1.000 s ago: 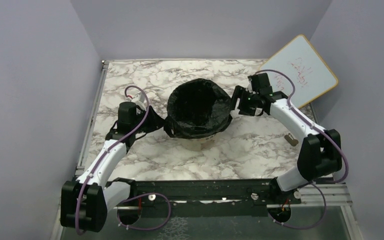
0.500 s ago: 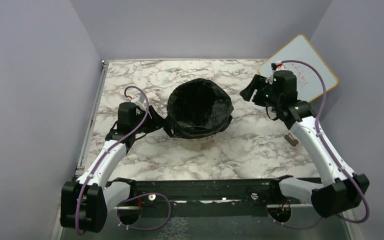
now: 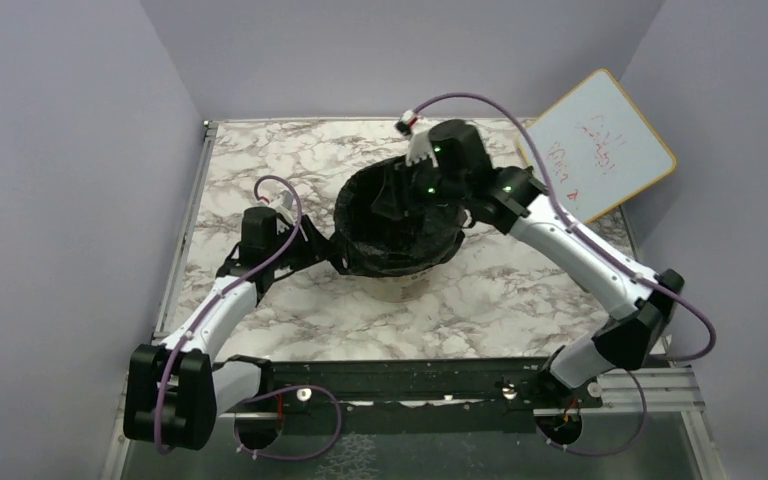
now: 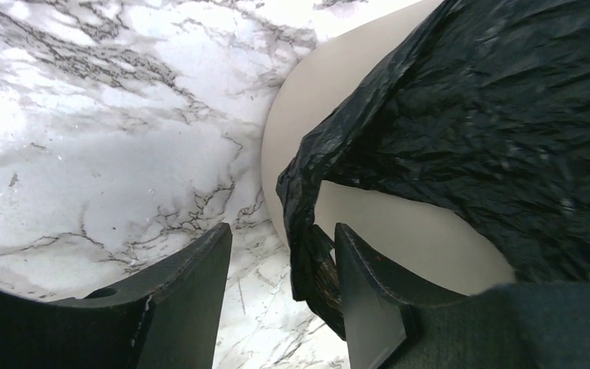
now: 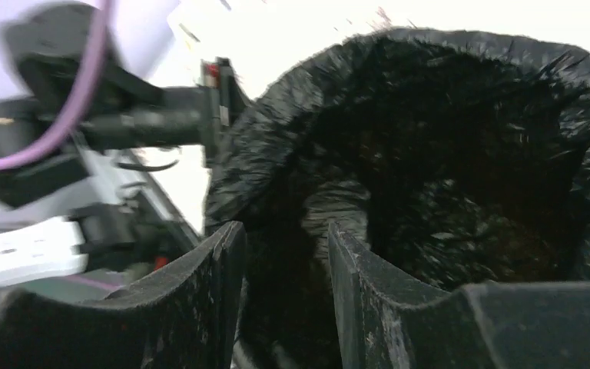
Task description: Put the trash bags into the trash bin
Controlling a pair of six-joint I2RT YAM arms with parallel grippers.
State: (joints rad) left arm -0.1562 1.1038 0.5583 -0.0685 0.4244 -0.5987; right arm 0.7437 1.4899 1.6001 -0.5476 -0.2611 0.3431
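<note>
Left hand [image 4: 282, 240] half-open at trash bag [image 4: 499, 115] edge

Left arm [image 3: 210, 320]: low, stretched from base toward 1 o'clock. Left gripper [image 3: 322, 243]: tipped downward, pointing 3 o'clock, jaws parted. Right arm [image 3: 580, 250]: elbow out at 4 o'clock, forearm reaching toward 10 o'clock, wrist raised. Right gripper [image 3: 397, 200]: tipped downward, jaws parted; its wrist view motion-blurred.

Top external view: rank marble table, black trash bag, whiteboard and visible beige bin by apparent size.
1. marble table, clearly largest.
2. trash bag and whiteboard: too alike to rank; the right arm covers part of the bag.
3. beige bin: only a sliver shows below the bag.
</note>
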